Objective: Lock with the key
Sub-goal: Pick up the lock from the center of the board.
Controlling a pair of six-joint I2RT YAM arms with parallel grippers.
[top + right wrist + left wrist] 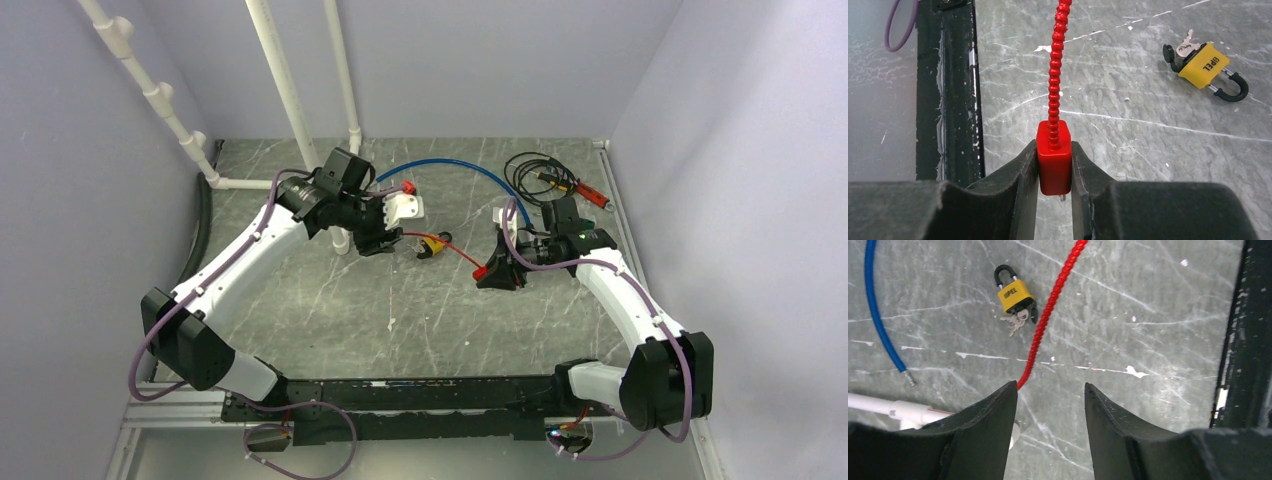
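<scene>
A yellow padlock with a black shackle lies on the table; it also shows in the left wrist view and the right wrist view. Small silver keys sit at its base. A red beaded cable runs past it. My left gripper is open and empty above the table, short of the padlock. My right gripper is shut on the cable's red end block, right of the padlock.
A blue cable arcs across the back. White pipes stand at the back left, one lying by my left fingers. A black coiled wire and red tool lie at the back right. A black rail runs along the front.
</scene>
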